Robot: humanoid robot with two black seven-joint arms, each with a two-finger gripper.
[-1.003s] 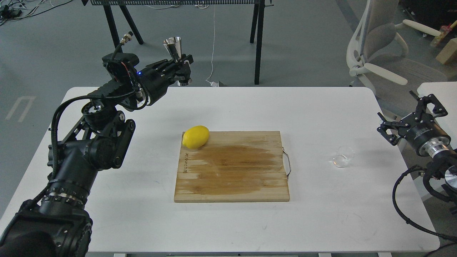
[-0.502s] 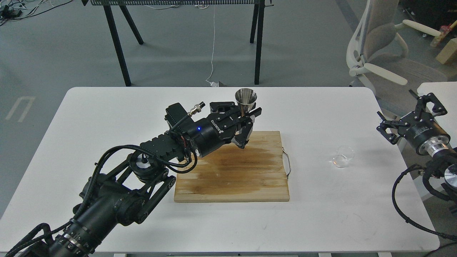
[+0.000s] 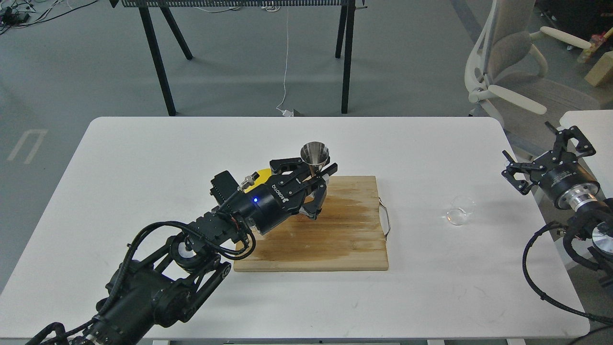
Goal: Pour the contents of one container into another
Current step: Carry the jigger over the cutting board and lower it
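Observation:
My left gripper (image 3: 320, 176) is shut on the steel jigger (image 3: 314, 155), which stands upright with its mouth up, above the far edge of the wooden cutting board (image 3: 335, 239). The clear glass cup (image 3: 460, 210) stands upright on the white table, right of the board and apart from both arms. At the table's right edge my right gripper (image 3: 550, 151) hangs open and holds nothing, a short way beyond the cup.
A yellow lemon (image 3: 256, 178) sits at the board's far left corner, mostly hidden behind my left arm. The board has a metal handle (image 3: 385, 218) on its right side. A white office chair (image 3: 512, 72) stands behind the table at the right.
My left arm swung from the table's far left corner to over the board with the jigger in its grip, then drew back a little and lower. The right gripper barely shifted.

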